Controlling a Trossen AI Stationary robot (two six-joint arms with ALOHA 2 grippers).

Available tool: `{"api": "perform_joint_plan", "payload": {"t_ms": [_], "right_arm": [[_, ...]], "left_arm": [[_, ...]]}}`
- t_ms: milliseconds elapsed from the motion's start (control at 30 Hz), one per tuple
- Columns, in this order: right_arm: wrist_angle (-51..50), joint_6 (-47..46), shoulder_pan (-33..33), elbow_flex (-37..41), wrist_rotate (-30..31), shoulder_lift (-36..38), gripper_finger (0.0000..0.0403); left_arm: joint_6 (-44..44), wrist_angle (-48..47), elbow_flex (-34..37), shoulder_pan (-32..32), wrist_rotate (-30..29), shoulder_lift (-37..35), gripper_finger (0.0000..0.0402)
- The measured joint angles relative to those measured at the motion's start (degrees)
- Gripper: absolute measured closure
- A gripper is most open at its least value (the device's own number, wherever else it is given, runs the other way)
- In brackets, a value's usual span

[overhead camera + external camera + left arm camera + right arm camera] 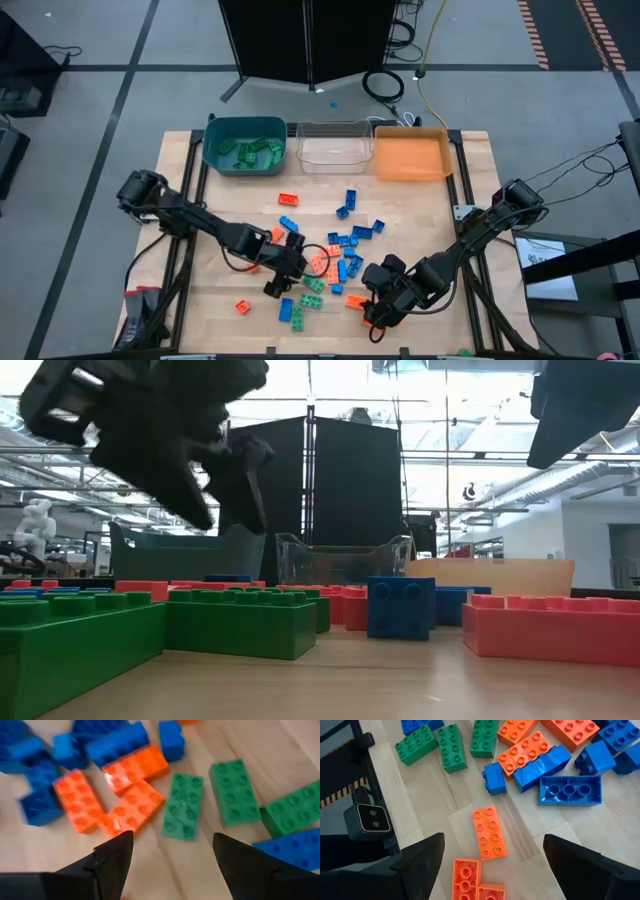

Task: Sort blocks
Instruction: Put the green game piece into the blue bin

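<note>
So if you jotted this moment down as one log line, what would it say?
left gripper: jaws open, over loose blocks, empty | right gripper: jaws open, over orange block, empty | teal bin: green blocks

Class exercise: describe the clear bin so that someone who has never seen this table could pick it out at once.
Look along the far edge of the wooden table, where three bins stand in a row. The clear bin is the middle one, between the teal bin and the orange bin. It alone is see-through, and unlike the teal bin, which holds green blocks, it looks empty.
</note>
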State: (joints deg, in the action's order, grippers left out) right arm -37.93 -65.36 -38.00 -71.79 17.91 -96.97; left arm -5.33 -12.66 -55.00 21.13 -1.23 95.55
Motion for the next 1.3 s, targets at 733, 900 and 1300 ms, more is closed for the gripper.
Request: {"api": "perform_joint_plan", "payload": {"t_ms": [733,900,1300], "right_arm": [[-0.1,0.0,0.0,0.0,-0.2,0.0,0.0067],[-0.1,0.0,0.0,0.0,-0.2,0.0,0.0067],[0.0,0.0,0.0,0.0,0.0,0.0,0.0067]], "left_arm": [[-1.0,10.5,-0.2,-0.5,3.6,12.8,0.0124],[-1.0,11.4,-0.2,-1.5,4.3,12.9,0.0127],[-1.1,11.8,-0.1,-4.3,6.1,13.1,0.0254]]}}
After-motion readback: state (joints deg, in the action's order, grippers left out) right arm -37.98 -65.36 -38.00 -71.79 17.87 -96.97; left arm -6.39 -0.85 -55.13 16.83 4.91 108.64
